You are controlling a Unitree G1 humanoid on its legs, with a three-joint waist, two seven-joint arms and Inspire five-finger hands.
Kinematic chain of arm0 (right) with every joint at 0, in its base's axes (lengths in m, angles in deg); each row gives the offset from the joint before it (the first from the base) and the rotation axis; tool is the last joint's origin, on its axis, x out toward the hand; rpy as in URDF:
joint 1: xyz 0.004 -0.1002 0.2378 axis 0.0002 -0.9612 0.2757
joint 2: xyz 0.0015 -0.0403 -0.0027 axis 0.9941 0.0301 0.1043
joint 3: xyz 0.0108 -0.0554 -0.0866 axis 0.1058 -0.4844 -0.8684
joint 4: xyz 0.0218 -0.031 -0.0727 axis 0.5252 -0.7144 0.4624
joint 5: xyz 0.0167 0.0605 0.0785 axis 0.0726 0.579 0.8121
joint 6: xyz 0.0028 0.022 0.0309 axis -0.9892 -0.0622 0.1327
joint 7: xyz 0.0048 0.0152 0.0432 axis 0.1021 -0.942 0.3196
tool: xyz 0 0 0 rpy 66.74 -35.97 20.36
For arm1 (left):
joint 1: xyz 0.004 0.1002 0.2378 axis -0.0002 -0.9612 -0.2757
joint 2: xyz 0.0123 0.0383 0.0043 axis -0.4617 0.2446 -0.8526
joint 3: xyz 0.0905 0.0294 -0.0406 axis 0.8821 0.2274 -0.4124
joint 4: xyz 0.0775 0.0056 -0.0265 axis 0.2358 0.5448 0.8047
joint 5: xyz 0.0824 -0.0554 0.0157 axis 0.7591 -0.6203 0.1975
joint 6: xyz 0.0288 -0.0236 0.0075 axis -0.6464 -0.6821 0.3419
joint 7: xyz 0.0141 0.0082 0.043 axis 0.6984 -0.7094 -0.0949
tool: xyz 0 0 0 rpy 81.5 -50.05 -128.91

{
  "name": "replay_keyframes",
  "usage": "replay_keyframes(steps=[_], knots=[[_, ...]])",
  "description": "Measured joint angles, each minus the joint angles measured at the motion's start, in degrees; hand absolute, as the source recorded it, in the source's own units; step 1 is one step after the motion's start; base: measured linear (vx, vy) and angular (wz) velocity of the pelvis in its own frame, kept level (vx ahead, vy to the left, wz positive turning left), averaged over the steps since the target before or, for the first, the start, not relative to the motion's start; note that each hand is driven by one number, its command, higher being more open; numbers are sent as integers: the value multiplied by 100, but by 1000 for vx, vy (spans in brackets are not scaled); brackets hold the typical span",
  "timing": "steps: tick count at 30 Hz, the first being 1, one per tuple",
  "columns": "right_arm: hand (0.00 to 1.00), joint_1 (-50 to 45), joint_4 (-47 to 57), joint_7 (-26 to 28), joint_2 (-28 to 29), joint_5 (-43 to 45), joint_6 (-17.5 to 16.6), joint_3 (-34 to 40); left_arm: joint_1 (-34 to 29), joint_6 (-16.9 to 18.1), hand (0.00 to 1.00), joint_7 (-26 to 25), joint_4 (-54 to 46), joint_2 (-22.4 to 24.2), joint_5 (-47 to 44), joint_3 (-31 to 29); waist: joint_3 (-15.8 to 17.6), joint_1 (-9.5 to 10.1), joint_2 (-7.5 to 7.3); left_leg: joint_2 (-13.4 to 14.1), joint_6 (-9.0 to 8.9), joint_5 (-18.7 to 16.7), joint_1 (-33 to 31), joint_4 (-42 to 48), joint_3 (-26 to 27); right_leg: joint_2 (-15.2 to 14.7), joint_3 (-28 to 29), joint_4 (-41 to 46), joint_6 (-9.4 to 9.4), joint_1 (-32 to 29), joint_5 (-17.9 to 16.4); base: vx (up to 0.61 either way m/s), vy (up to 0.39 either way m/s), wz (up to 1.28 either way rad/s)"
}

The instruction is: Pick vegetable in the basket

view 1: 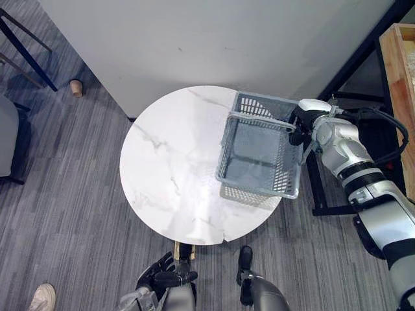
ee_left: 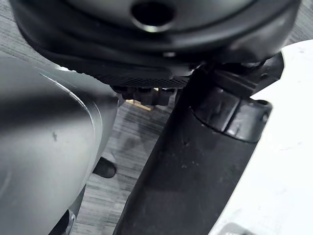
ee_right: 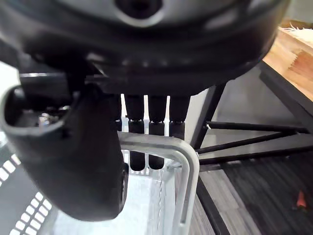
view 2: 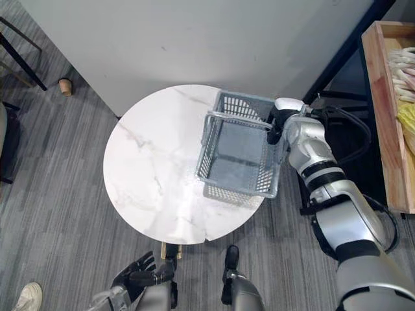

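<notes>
The right hand (view 2: 277, 124) is curled round the handle (ee_right: 182, 155) of the grey basket (view 1: 262, 107), which sits at the right edge of the round table (view 1: 168, 168). Pale vegetables (view 2: 402, 65) lie in a wooden crate (view 2: 379, 97) at the upper right of the frame. The left hand (view 1: 165, 275) hangs relaxed at the bottom edge.

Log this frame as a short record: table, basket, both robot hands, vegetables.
table: round, white marble
basket: grey mesh, empty, at the table's right edge
right robot hand: closed on the basket's handle
left robot hand: relaxed, low by the table's near edge, holding nothing
vegetables: pale and yellow-green, in a wooden crate right of the table
task state: no vegetable in the basket yet
</notes>
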Motion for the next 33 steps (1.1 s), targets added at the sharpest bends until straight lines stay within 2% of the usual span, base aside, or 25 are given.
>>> replay_keyframes(steps=[2, 5, 8, 12, 13, 15, 17, 19, 21, 25, 33], knots=[[0, -16, -65, 110, 1, 30, -164, -1, 22, 5, 100, 5, 0, -2, 11, 4, 0, 2, -1, 7, 57, -37, 20, -18, 11, 8, 5, 0, 4, 13, -6, 0, 0, 0], [0, -288, -56, 209, 8, 888, -345, 16, 21, -6, 100, 25, 44, -2, 41, 3, -5, 14, -10, 2, 94, -64, 173, -21, 142, 9, 92, -8, 15, 125, -12, 13, 4, -9], [0, -694, 126, 200, 12, 1698, -348, 202, 31, -14, 100, 25, 48, -2, 42, -5, -19, -14, -30, -1, 91, -70, 390, -20, 304, 14, 173, -51, 19, 309, -11, 18, 10, -15], [0, -2089, 1076, -72, 276, 2806, -322, 1143, 14, -73, 100, -12, 60, 53, 40, -12, -230, -176, -195, -7, 36, -69, 588, -13, 601, 11, 278, -182, 49, 492, -12, 42, 21, -13], [0, -2846, 1540, -137, 513, 3086, -321, 1425, -83, -82, 100, -39, 72, 83, 39, -18, -498, -311, -300, -18, 14, -88, 621, -9, 709, 9, 358, -275, 75, 530, 6, 74, 24, -27], [0, -3404, 1881, -163, 628, 3227, -323, 1590, -130, -78, 100, -89, 73, 118, 31, -42, -648, -357, -382, -28, -5, -107, 695, 7, 821, 9, 464, -314, 83, 566, 12, 90, 27, -28], [0, -4575, 2611, -245, 923, 3410, -339, 1985, -280, -79, 100, -202, 85, 184, 23, -72, -882, -574, -444, -30, -44, -192, 938, 8, 965, 8, 568, -471, 104, 816, 27, 91, 41, -27], [0, -5363, 3048, -266, 1102, 3413, -402, 2238, -437, -67, 100, -280, 86, 215, 22, -80, -1117, -678, -473, -29, -73, -237, 1045, 3, 1121, 14, 687, -541, 106, 893, 25, 68, 35, -34], [0, -6267, 3428, -282, 1231, 3439, -563, 2485, -649, -42, 100, -396, 166, 277, 6, -114, -1415, -929, -424, -5, -81, -332, 1202, -20, 1301, 56, 820, -607, 113, 993, 20, 81, 24, -38], [0, -7085, 3574, -389, 1397, 3544, -576, 3036, -721, 33, 100, -472, 569, 390, -132, -111, -1649, -1183, -342, 44, -101, -473, 1472, -22, 1571, 137, 1054, -632, 146, 1121, 7, -16, 14, -33], [0, -7693, 3619, -434, 1558, 3723, -556, 3298, -939, 81, 100, -623, 845, 423, -383, -18, -1794, -1476, -222, 60, -87, -544, 1685, -22, 1879, 193, 1325, -671, 235, 1221, 71, -57, 18, -19]])
